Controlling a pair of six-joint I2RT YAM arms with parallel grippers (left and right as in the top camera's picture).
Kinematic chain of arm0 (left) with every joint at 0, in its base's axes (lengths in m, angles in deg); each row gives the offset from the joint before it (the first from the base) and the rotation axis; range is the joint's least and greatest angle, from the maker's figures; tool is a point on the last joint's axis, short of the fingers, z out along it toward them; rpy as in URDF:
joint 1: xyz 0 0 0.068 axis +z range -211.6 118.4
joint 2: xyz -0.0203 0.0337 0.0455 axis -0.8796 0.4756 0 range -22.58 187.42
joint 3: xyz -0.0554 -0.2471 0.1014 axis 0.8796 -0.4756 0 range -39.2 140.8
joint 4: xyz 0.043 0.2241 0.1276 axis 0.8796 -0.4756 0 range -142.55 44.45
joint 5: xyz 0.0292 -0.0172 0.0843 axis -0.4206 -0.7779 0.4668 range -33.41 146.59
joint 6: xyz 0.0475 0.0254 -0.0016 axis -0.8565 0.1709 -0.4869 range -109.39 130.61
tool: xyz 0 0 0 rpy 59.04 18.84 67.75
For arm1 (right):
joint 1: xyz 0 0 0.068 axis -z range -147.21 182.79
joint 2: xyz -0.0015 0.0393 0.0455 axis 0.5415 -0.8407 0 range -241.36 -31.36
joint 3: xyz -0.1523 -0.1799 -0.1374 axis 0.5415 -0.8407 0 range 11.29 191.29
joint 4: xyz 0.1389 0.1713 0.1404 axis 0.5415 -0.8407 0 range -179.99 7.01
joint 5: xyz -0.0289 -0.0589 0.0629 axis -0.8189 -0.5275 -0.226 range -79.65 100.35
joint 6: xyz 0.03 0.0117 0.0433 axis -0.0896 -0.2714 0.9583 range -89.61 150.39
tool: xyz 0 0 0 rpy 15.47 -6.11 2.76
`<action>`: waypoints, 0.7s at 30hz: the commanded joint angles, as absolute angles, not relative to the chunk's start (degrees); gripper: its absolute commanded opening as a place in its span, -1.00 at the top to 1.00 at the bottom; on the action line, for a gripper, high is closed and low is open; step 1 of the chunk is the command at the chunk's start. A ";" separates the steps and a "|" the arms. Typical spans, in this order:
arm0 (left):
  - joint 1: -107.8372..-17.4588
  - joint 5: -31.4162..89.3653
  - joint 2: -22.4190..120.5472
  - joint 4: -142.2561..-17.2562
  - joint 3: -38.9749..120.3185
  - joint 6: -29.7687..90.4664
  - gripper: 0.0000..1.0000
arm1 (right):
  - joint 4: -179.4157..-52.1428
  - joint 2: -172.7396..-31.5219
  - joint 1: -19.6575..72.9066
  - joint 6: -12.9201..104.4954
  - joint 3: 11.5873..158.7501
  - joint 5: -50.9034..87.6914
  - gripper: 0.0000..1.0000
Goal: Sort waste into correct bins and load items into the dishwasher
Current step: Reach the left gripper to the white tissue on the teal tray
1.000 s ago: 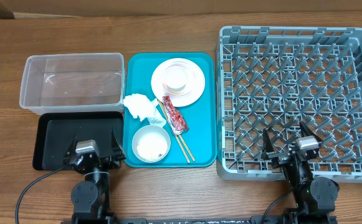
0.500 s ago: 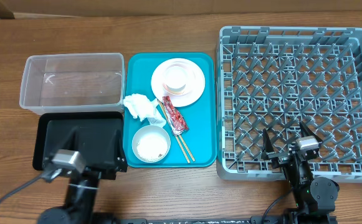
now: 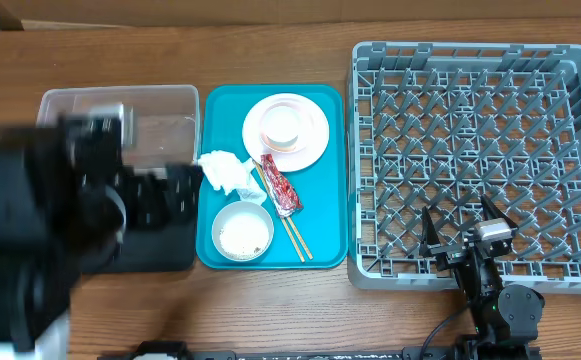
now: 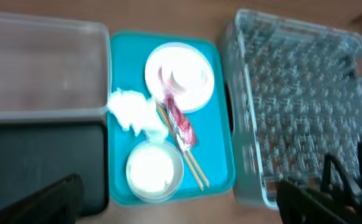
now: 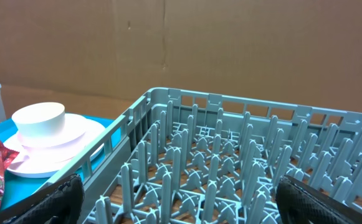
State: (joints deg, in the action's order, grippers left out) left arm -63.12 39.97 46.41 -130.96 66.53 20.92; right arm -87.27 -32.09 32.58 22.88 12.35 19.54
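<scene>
Brown wooden tabletop (image 3: pixel 270 50) carries four containers in a row. At the far left sits the clear plastic tub (image 3: pixel 165 100), with the black tray (image 3: pixel 160 255) just in front of it. Both are partly hidden in the overhead view by the left arm (image 3: pixel 60 200), which is a dark blur there.

The teal serving tray (image 3: pixel 325 230) lies in the middle. On its far half is the round pale pink plate (image 3: pixel 313 140) with the small white cup (image 3: pixel 286 125) standing on it. The crumpled white napkin (image 3: pixel 226 172) lies at the tray's left edge. The red snack wrapper (image 3: pixel 280 185) is beside it, lying across the wooden chopsticks (image 3: pixel 295 238). The white bowl (image 3: pixel 242 231), with rice in its bottom, sits at the near left corner.

The grey dish rack (image 3: pixel 470 150) on the right holds no dishes.

The left gripper (image 4: pixel 177 182) hangs high above the tray, fingers (image 4: pixel 62 193) spread wide and holding nothing. The right gripper (image 3: pixel 456 212) hovers over the rack's near edge, its fingers (image 5: pixel 56 199) also spread wide and bare.
</scene>
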 commanded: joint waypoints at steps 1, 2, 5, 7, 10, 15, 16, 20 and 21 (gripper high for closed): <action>-63.51 39.25 55.22 -135.35 74.42 19.69 -1.00 | -86.94 -31.52 32.14 22.86 11.74 19.85 -1.00; -63.49 39.27 57.27 -135.35 74.83 19.52 -1.00 | -86.96 -31.52 32.14 22.88 11.74 19.85 -1.00; -63.45 38.90 62.15 -135.57 74.81 19.82 -0.68 | -86.94 -31.52 32.14 22.86 11.74 19.85 -1.00; -63.51 38.94 64.97 -136.40 74.79 19.89 0.41 | -86.96 -31.52 32.14 22.86 11.74 19.85 -1.00; -63.62 39.44 68.29 -138.76 74.31 22.64 0.92 | -86.96 -31.52 32.14 22.86 11.74 19.85 -1.00; -67.27 49.59 69.23 -137.43 70.66 29.14 0.92 | -86.96 -31.52 32.14 22.86 11.74 19.85 -1.00; -68.21 51.33 69.23 -136.92 69.74 30.27 0.92 | -86.94 -31.52 32.14 22.86 11.74 19.85 -1.00; -71.86 55.86 69.25 -135.17 65.02 34.40 0.92 | -86.94 -31.52 32.14 22.86 11.74 19.85 -1.00; -72.80 56.56 69.25 -134.65 63.80 35.10 0.92 | -86.94 -31.52 32.14 22.86 11.74 19.85 -1.00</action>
